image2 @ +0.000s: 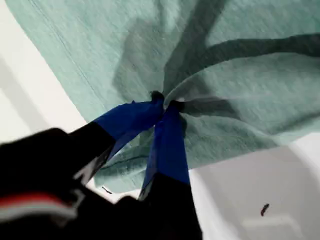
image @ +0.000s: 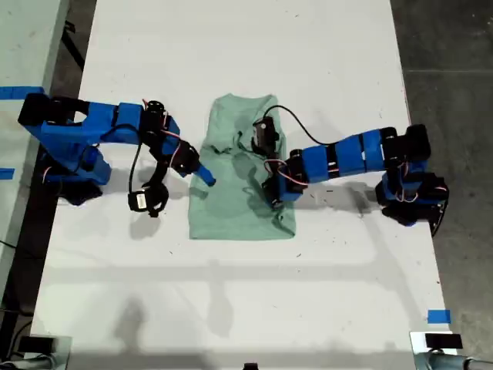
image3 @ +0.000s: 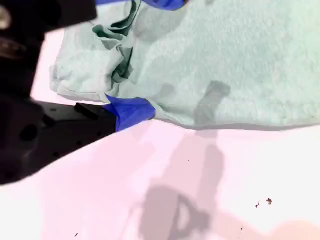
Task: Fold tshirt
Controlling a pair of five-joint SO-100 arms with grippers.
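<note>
Our first arm (image: 339,158) reaches in low from the exterior view's right, elbow stretched, wrist bent down. Our first pincer (image2: 165,100) is clamped, both blue tips meeting on a pinch of the tshirt (image2: 240,75). Our second arm (image: 100,127) comes in from the exterior view's left, forearm angled downward. Our second pincer (image3: 145,57) is spread wide, with one blue finger (image3: 131,112) low against the worktop (image3: 210,190) and the other barely in view.
</note>
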